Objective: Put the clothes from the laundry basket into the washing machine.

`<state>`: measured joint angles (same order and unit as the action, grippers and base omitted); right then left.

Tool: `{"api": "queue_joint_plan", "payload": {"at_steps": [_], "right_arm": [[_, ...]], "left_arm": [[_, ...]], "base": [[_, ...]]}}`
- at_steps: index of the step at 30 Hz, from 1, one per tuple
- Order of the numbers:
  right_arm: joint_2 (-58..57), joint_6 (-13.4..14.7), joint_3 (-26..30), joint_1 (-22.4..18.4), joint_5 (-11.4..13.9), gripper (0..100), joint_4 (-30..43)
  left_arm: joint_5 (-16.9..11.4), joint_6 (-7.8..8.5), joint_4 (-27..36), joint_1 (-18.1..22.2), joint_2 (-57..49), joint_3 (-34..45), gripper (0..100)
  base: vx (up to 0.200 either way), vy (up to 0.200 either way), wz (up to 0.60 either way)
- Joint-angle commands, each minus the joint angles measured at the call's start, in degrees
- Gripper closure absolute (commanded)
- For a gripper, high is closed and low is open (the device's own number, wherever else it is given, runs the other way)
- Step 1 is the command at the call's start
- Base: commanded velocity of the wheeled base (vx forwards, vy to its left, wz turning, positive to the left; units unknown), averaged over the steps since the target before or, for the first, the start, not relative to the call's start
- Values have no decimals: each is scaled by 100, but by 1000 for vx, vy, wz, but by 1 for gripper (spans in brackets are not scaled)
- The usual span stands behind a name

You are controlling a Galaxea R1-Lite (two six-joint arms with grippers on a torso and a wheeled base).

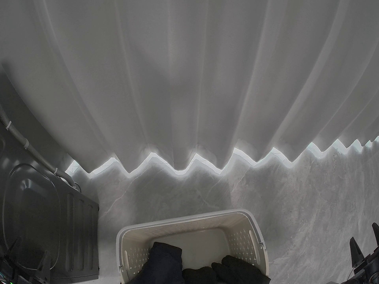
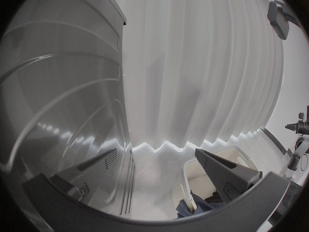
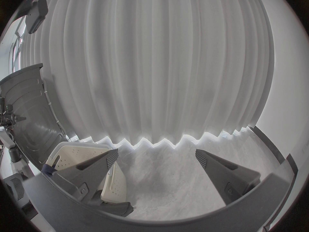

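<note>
A white laundry basket [image 1: 252,233] stands on the floor just in front of me, with dark clothes [image 1: 166,261] heaped in its near end. The grey washing machine [image 1: 43,225] stands to its left, showing a ribbed metal panel. My left gripper [image 2: 156,157] is open and empty, held in front of the washing machine [image 2: 64,97], to the left of the basket [image 2: 186,174], where a blue garment [image 2: 193,207] shows. My right gripper [image 3: 156,157] is open and empty over bare floor to the right of the basket [image 3: 117,181]; in the head view my right gripper [image 1: 363,233] is at the lower right.
A white pleated curtain [image 1: 189,79] hangs across the whole front, ending just above the grey marbled floor [image 1: 308,202]. A corrugated hose [image 1: 31,150] runs along the washing machine. Open floor lies right of the basket.
</note>
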<state>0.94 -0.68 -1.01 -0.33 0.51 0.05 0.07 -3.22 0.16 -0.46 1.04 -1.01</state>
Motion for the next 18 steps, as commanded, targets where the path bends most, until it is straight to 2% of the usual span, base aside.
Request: {"api": "queue_joint_plan", "payload": {"at_steps": [1,18], "right_arm": [[-85,-2,101,7,2,0,-5],[-85,-2,101,7,2,0,4]], "left_arm": [[1,-3,2,2,-95,101,0],[1,-3,2,2,-95,101,0]], "base": [[0,0,0],[0,0,0]]}}
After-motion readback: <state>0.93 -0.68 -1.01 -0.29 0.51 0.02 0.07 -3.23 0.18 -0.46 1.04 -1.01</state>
